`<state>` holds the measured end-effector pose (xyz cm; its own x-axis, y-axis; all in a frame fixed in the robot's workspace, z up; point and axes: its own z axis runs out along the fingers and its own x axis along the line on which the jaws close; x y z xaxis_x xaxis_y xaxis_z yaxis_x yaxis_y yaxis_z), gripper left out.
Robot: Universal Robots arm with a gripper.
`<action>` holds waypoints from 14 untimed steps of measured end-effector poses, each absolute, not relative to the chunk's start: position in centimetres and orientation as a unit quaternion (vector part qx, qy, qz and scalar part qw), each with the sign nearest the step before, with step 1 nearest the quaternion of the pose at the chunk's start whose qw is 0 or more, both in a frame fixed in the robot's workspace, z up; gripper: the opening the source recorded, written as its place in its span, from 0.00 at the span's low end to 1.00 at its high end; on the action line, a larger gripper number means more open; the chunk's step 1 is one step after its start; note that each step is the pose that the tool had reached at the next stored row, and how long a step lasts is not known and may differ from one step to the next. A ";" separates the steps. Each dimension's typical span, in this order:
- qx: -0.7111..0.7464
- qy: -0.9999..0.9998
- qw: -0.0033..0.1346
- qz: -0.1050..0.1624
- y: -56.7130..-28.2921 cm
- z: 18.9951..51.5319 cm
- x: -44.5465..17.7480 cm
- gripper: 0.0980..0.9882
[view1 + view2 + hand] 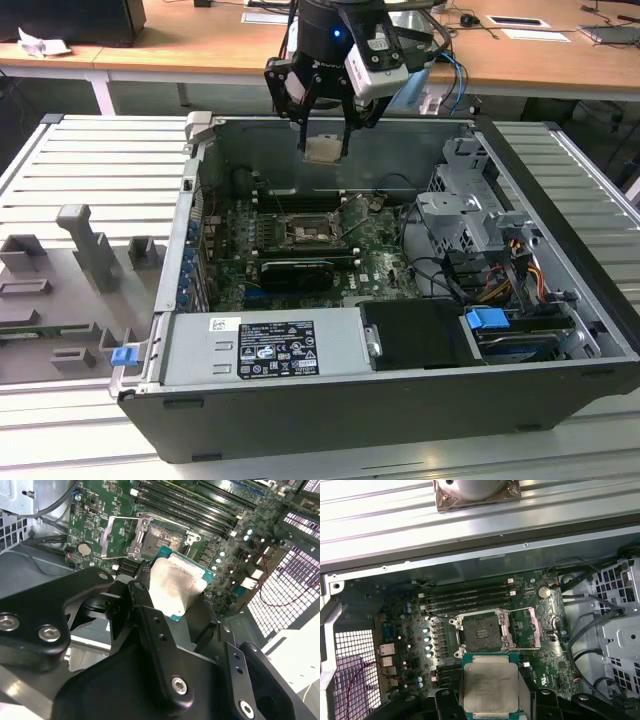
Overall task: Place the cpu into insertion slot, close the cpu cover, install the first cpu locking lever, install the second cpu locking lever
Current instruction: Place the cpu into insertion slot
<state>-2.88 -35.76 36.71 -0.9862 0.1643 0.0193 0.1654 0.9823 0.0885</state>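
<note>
In the exterior view, the arm's jaws pinch a small square chip point(322, 149) by two opposite edges. They hold it flat, metal side up, over the inside of an open computer case point(400, 420) that lies on a ribbed grey surface point(90, 170). The bare socket point(303, 232) sits on the green motherboard point(380, 265), below the chip, toward the near side and slightly to the exterior view's left, so chip and socket are well apart. In the second wrist view, the chip point(175, 587) is clamped between the black jaws, with the socket point(162, 536) beyond it and the hinged metal cover point(117, 535) swung up and aside, leaving the contact field exposed. In the first wrist view, the chip point(490, 687) hangs level, its edges roughly square with the socket point(481, 631), whose cover point(525, 627) stands open beside it; by this showing, the chip is not yet seated.
</note>
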 end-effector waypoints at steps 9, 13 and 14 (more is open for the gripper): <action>-0.150 -0.988 0.003 -0.045 -35.8 36.4 -2.9 0.48; -0.169 -0.984 0.002 -0.045 -35.8 36.3 -2.9 0.48; -0.174 -0.984 0.002 -0.045 -35.8 36.3 -2.9 0.48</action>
